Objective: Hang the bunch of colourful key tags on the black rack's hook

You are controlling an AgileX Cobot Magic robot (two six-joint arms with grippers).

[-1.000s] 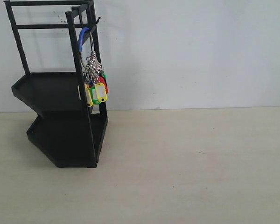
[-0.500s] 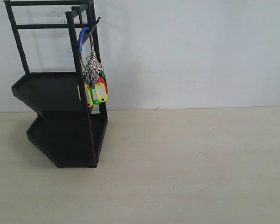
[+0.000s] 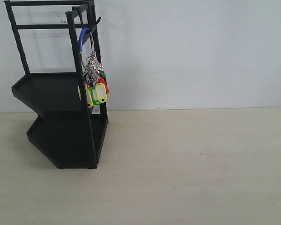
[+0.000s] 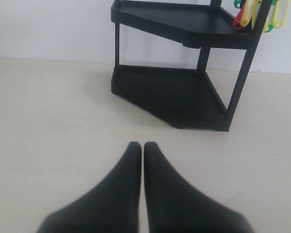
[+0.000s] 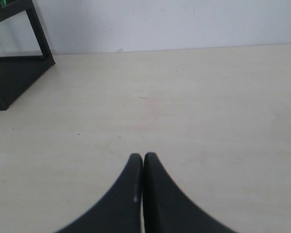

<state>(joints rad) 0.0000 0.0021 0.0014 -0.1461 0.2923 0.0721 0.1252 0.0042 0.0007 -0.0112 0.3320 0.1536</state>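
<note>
You see colourful key tag bunch point(image 3: 94, 79) hanging by blue-sleeved loop on hook point(image 3: 97, 21), 1 o'clock corner of black rack point(image 3: 51, 93). Rack stands at 9 o'clock on table point(image 3: 192, 164). Your left gripper point(image 4: 142, 145): fingertips together, empty, well apart from rack. Right gripper point(image 5: 143, 156): same, over bare table.

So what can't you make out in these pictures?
- Exterior view: the hook is thin and a post of the black rack overlaps the key tag bunch, so where its loop rests is unclear.
- Left wrist view: the picture's edge cuts off the bunch; only tag ends show.
- Right wrist view: the edge cuts off most of the rack.
- Exterior view: no arm; left fingers and right fingers show only in wrist views, blurred.
</note>
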